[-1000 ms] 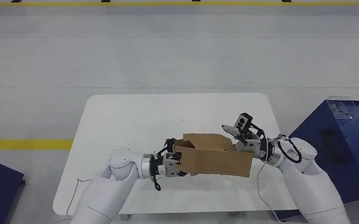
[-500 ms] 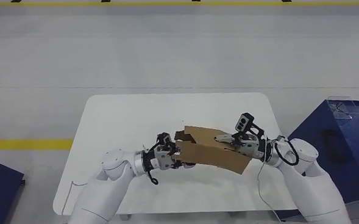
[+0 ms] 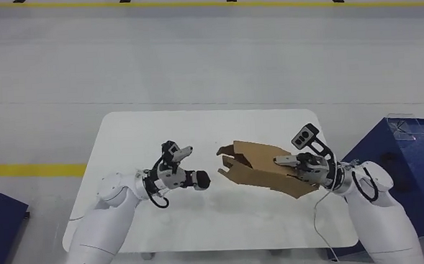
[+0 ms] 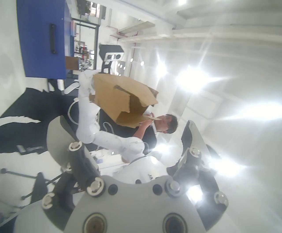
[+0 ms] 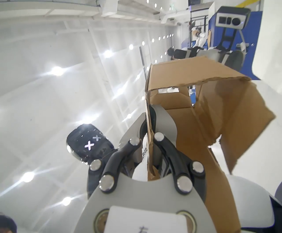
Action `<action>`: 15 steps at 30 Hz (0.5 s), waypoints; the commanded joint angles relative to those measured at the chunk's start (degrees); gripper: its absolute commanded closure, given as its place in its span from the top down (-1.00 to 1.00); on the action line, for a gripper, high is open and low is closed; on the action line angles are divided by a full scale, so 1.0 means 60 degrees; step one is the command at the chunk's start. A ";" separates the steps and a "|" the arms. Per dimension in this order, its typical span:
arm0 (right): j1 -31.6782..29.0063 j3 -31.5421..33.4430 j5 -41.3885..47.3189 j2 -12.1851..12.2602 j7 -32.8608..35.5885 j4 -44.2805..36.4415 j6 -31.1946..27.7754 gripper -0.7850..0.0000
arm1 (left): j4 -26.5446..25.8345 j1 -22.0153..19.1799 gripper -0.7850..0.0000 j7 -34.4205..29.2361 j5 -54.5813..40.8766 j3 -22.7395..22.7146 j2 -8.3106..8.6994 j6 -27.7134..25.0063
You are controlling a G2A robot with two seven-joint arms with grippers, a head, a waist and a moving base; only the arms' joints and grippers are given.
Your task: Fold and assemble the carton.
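Clamping carton [image 3: 261, 174]: right gripper [image 3: 285, 161], clenched on one wall edge, over table [image 3: 198, 133] at 4 o'clock.
Left gripper [image 3: 200, 180]: released, empty, at carton's 9 o'clock, apart from it.

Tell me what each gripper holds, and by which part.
Right gripper clamps the carton by one side wall's edge; left gripper is open, holding nothing.

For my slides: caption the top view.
Right claw grips the half-open carton over the white table; left claw hangs open, apart.
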 commanded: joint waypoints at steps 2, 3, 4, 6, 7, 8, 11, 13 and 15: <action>0.0120 0.0026 0.0260 0.0021 0.0715 0.0209 -0.0101 -1.00 | -0.0418 0.0068 1.00 -0.0280 0.1160 0.0092 0.0090 -0.0509; 0.0151 0.0027 0.0272 0.0027 0.0815 0.0266 -0.0140 -1.00 | -0.0570 0.0096 1.00 -0.0290 0.1495 0.0111 0.0116 -0.0705; 0.0169 0.0021 0.0259 0.0034 0.0868 0.0317 -0.0165 -1.00 | -0.0702 0.0146 1.00 -0.0145 0.1806 0.0106 0.0139 -0.0893; 0.0185 -0.0007 0.0222 0.0044 0.0910 0.0377 -0.0201 -1.00 | -0.1063 0.0285 1.00 0.0019 0.2183 0.0191 0.0158 -0.1126; 0.0186 -0.0035 0.0208 0.0048 0.0929 0.0392 -0.0184 -1.00 | -0.1211 0.0360 1.00 0.0058 0.2258 0.0225 0.0163 -0.1218; 0.0186 -0.0055 0.0196 0.0052 0.0927 0.0395 -0.0194 -1.00 | -0.1308 0.0429 1.00 0.0106 0.2274 0.0264 0.0165 -0.1202; 0.0152 -0.0137 0.0112 0.0065 0.0970 0.0320 -0.0210 -1.00 | -0.1526 0.0528 1.00 0.0244 0.2110 0.0349 0.0152 -0.1187; 0.0111 -0.0178 0.0018 0.0079 0.1038 0.0244 -0.0228 -1.00 | -0.1516 0.0511 1.00 0.0328 0.2021 0.0403 0.0142 -0.1095; 0.0076 -0.0213 -0.0074 0.0096 0.1096 0.0168 -0.0229 -1.00 | -0.1485 0.0501 1.00 0.0514 0.1936 0.0445 0.0124 -0.1129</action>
